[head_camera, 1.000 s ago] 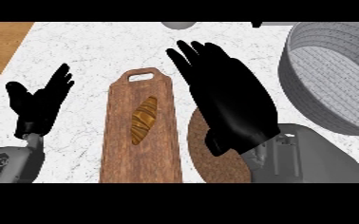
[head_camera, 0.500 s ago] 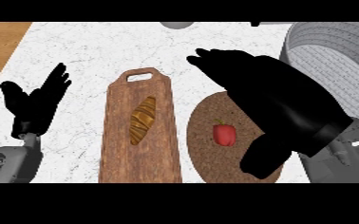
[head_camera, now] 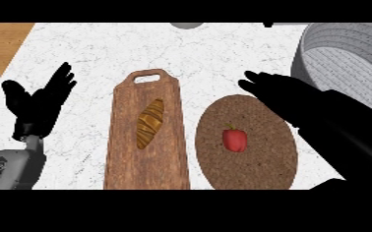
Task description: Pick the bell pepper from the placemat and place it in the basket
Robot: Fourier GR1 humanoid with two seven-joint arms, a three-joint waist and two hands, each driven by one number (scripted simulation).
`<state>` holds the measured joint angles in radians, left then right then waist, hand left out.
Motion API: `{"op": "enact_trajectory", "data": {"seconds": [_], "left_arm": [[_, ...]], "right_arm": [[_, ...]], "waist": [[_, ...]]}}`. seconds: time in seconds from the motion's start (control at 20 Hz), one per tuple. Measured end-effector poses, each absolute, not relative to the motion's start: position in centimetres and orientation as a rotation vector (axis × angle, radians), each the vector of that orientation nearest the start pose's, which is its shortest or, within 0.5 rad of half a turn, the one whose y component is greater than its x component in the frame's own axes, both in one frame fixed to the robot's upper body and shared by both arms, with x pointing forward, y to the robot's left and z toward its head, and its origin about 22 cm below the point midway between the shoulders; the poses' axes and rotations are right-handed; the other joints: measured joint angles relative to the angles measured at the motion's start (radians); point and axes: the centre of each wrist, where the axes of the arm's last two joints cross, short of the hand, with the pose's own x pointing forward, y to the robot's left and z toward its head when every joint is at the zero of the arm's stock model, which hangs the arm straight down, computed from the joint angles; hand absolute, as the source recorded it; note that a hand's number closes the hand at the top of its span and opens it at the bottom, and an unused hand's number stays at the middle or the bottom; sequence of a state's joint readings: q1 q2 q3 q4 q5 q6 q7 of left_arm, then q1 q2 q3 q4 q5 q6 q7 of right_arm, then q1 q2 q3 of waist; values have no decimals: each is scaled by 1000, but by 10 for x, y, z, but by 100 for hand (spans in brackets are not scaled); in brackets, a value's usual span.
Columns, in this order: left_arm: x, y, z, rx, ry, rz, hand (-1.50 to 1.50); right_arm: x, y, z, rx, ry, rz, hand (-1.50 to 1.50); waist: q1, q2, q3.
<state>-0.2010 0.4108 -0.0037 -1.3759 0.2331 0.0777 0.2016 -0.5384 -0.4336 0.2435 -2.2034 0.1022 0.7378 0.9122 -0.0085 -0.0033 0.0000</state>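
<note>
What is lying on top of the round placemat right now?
Only the red bell pepper lies on the placemat, near its middle. The right robot hand covers the mat's upper right edge, so that strip is hidden.

a long brown wooden cutting board with a handle slot at its far end (head_camera: 149,132) lies lengthwise on the white marbled counter top (head_camera: 145,49). a golden-brown croissant (head_camera: 150,123) rests on the board's middle, pointing along its length. a strip of light wooden surface (head_camera: 13,37) shows at the far left corner. a small grey rounded object (head_camera: 187,25) sits cut off at the far edge.
</note>
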Motion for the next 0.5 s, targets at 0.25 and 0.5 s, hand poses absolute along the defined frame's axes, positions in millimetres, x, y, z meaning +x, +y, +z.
{"op": "enact_trajectory", "data": {"seconds": [0.25, 0.5], "left_arm": [[287, 312, 44, 194, -1378, -71, 0], [292, 314, 43, 194, -1383, -71, 0]], "right_arm": [[212, -183, 216, -531, -1456, 1378, -150], [214, -185, 175, -533, -1505, 1335, -150]], "waist": [[8, 3, 1], [8, 4, 1]]}}
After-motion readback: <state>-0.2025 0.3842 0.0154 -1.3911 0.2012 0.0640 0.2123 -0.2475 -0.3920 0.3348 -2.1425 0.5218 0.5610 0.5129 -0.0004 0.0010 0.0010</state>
